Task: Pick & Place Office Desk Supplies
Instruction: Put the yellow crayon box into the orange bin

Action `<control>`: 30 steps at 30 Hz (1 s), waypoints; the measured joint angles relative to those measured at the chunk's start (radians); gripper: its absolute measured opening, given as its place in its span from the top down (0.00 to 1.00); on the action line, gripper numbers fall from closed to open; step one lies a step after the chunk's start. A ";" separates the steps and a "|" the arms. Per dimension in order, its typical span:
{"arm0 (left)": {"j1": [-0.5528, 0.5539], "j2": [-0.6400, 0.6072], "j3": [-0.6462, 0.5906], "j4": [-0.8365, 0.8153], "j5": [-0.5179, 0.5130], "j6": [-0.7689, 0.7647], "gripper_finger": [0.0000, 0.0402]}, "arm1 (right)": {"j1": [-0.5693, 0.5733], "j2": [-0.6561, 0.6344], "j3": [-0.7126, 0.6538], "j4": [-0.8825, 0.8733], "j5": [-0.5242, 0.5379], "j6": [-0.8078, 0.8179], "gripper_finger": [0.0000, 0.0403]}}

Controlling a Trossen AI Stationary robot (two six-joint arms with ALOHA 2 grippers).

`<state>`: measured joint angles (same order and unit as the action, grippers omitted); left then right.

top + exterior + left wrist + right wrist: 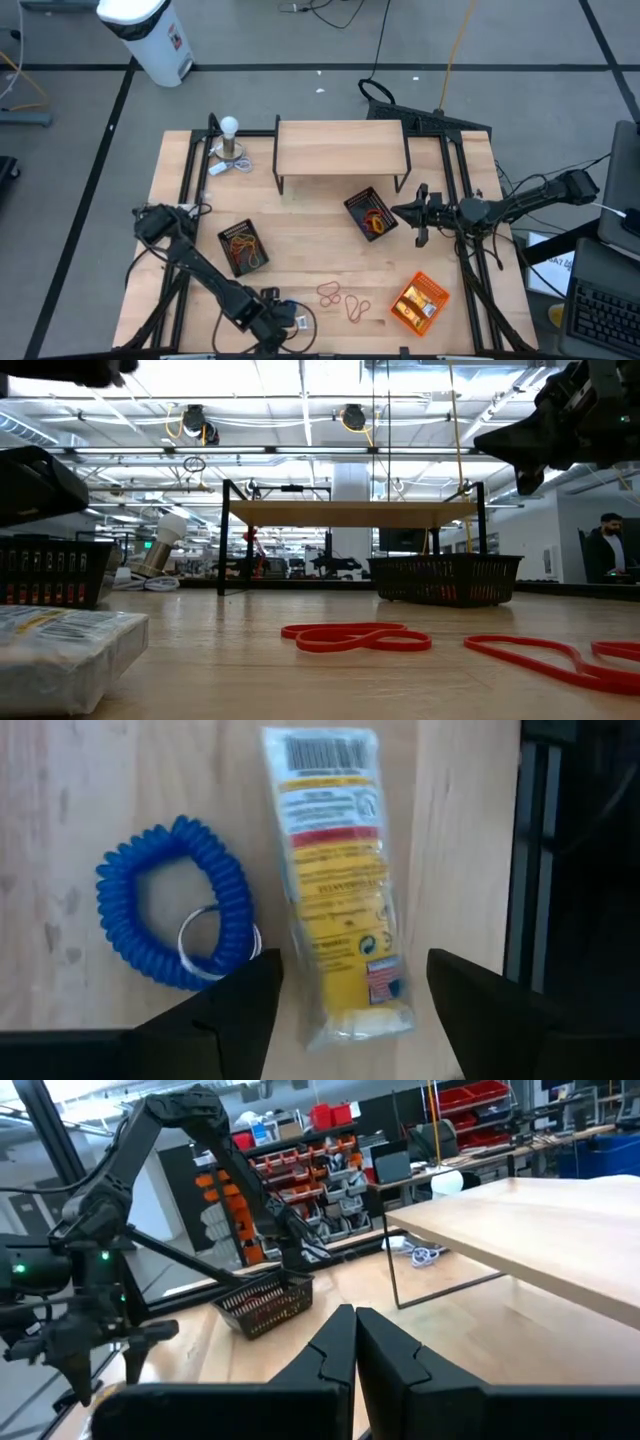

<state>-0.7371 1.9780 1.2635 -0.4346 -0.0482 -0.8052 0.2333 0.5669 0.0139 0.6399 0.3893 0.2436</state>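
Several red bands (342, 298) lie loose on the table (300, 240). Left hand (352, 995) hangs spread over a yellow packet (338, 880); right hand (420, 214), pressed together, waits near a mesh tray (371, 213).

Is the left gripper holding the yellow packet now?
No, the left gripper stands open above the yellow packet, fingers apart on both sides.

My left gripper (345, 1010) is lowered at the table's near edge, fingers (235, 1005) spread wide and pointing down. My right gripper (355, 1342) is raised over the table's right-centre, arm extended inward, fingers pressed together.
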 joint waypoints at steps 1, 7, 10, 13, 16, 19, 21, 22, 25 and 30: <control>0.005 0.002 0.002 -0.003 0.006 -0.012 0.36 | 0.000 0.001 0.000 -0.001 -0.001 0.005 0.99; 0.028 0.004 0.002 -0.039 0.008 -0.054 0.36 | 0.001 0.007 0.000 0.000 -0.001 0.007 0.99; 0.028 0.004 0.002 -0.047 0.006 -0.040 0.41 | 0.007 0.008 0.000 0.000 -0.001 0.007 0.99; 0.031 0.004 0.002 -0.069 0.002 -0.027 0.53 | 0.015 0.008 0.000 0.000 -0.001 0.007 0.99; 0.037 0.004 0.000 -0.087 0.003 -0.014 0.70 | 0.023 0.008 0.000 0.000 -0.001 0.006 0.99; 0.049 0.003 -0.001 -0.080 0.022 0.028 0.85 | 0.029 0.008 0.000 0.000 -0.001 0.005 0.99; 0.056 0.001 -0.001 -0.072 0.045 0.064 0.88 | 0.031 0.008 0.000 0.000 0.000 0.004 0.99; 0.058 -0.001 0.001 -0.070 0.058 0.084 0.88 | 0.031 0.008 0.000 0.000 0.000 0.004 0.99; 0.061 -0.017 0.013 -0.080 0.083 0.135 0.88 | 0.031 0.008 0.000 0.000 0.000 0.003 0.99; 0.059 -0.135 0.049 -0.085 0.059 0.247 0.86 | 0.031 0.009 0.000 0.004 0.000 -0.003 0.99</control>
<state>-0.6785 1.8427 1.3128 -0.5192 0.0103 -0.5586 0.2646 0.5755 0.0139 0.6435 0.3889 0.2407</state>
